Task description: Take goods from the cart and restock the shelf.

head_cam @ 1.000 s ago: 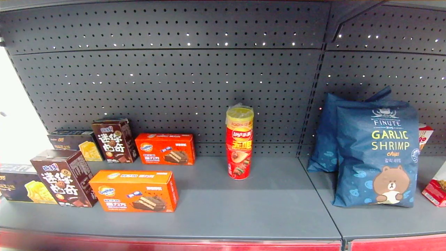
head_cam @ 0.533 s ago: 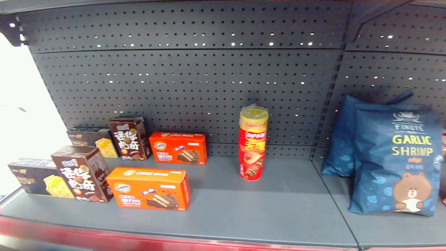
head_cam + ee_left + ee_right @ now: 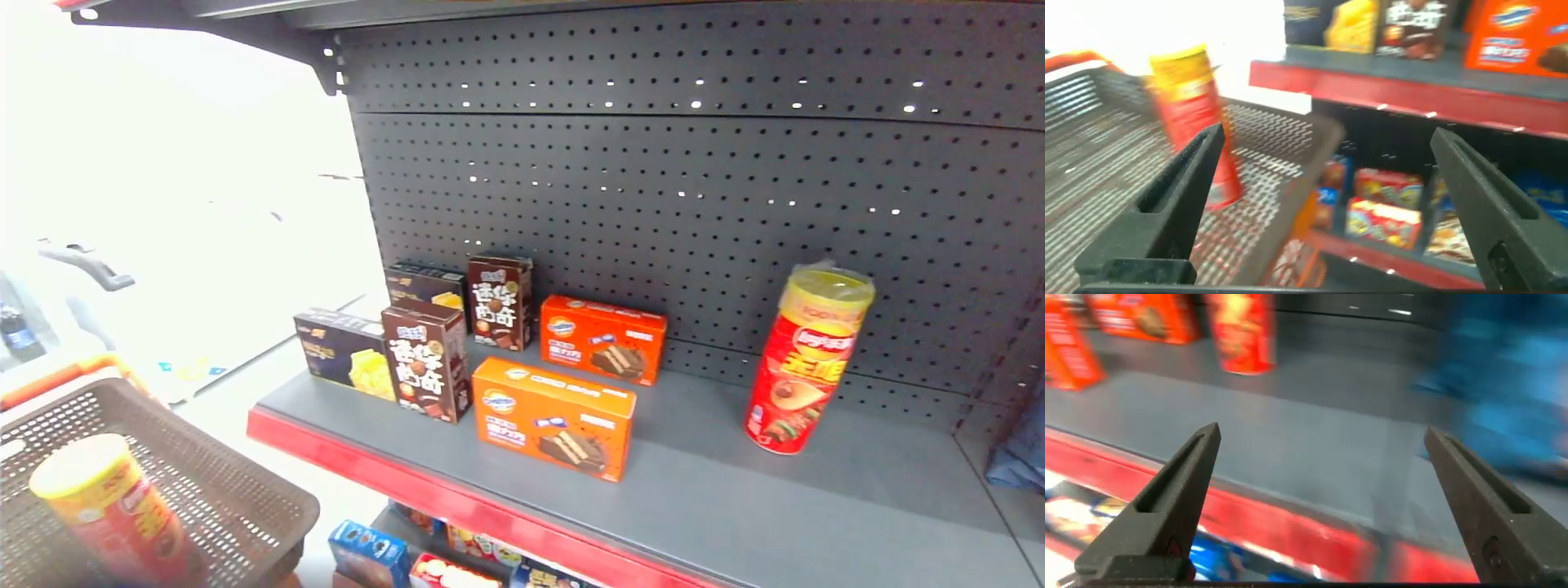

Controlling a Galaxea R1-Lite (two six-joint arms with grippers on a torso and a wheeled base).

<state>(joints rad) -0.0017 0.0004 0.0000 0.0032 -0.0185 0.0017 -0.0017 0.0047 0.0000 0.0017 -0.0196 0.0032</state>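
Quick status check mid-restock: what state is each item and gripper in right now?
Left gripper: open, empty.
Right gripper: open, empty.
Basket: holds one can.
Basket can: standing, lid on.
Shelf can: upright, lid on.
Front orange box: closed, on the shelf.

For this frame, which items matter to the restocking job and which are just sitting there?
Job: basket, chip can inside it, shelf.
Just there: shelved chip can, orange boxes, brown boxes, blue bag.
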